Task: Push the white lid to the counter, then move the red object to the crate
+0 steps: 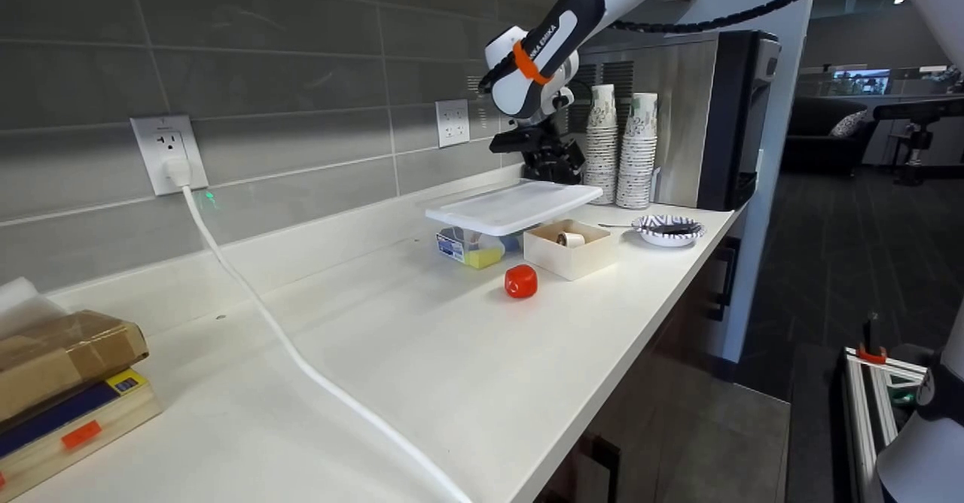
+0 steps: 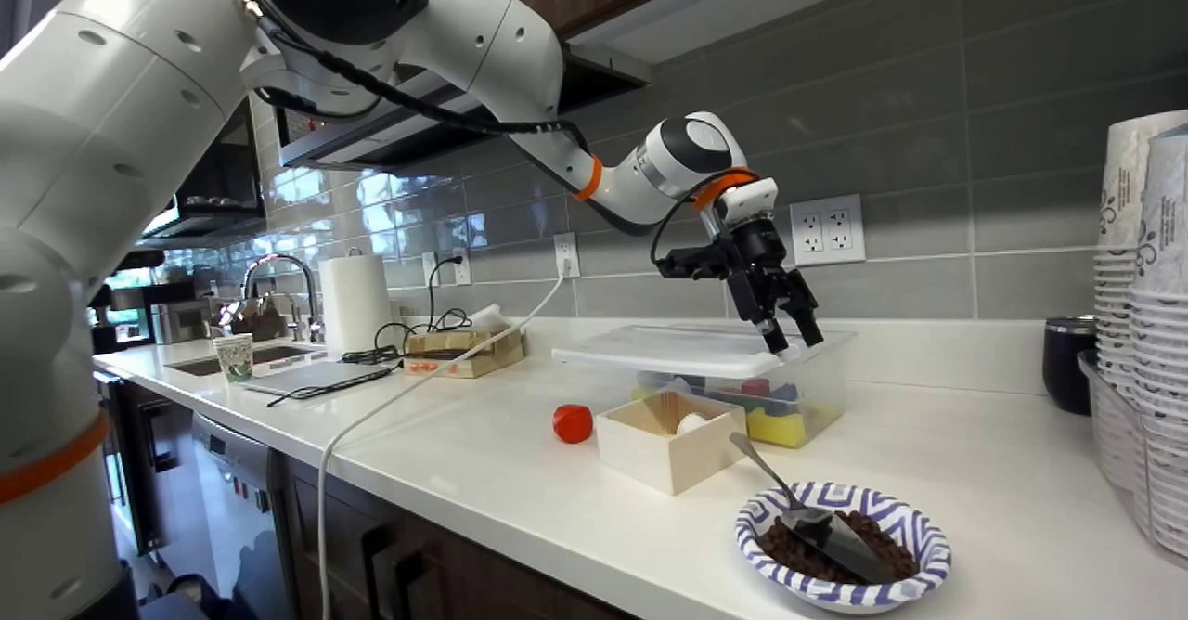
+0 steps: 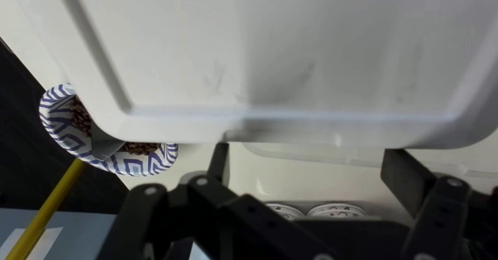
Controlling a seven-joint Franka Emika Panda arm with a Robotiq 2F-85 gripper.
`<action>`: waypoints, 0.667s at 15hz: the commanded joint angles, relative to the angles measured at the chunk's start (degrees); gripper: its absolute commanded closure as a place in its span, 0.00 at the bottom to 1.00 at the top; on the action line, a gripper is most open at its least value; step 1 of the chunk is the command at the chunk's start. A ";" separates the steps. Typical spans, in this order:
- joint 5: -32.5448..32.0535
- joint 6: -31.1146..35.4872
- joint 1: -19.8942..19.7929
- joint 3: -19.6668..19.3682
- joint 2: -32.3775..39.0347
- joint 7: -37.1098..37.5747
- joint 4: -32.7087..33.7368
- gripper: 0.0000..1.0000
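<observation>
White and smooth, the counter [image 2: 483, 444] spreads across an exterior view. At its left we see a patterned paper cup [image 2: 234, 357], then a paper towel roll [image 2: 355, 309] and a white cable [image 2: 322, 527] running from a wall outlet [image 2: 568, 253] and down past the front edge. Next comes the red object [image 2: 572, 423], small and rounded, sitting on the countertop just beside an open pale box [image 2: 636, 444] with a white item [image 2: 691, 423] inside. Behind that, the white lid [image 2: 668, 349] lies over part of a clear bin [image 2: 824, 411], overhanging it on the left; yellow and blue pieces [image 2: 778, 429] show through the wall. The black gripper [image 2: 794, 340] hangs at the lid's right end. In the wrist view we find its fingers [image 3: 402, 174] spread well apart beside the lid's edge; we cannot tell whether they touch it. Farther right, a patterned bowl [image 2: 933, 560] holds brown beans [image 2: 886, 538] and a spoon [image 2: 840, 546], and stacked cups [image 2: 1165, 249] stand beyond.
</observation>
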 commanded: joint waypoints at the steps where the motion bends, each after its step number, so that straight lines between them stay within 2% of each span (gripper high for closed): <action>1: -2.01 -1.79 0.54 1.43 -0.26 0.87 -0.26 0.00; 10: -0.44 -0.33 0.63 6.30 -2.81 -6.25 -2.33 0.00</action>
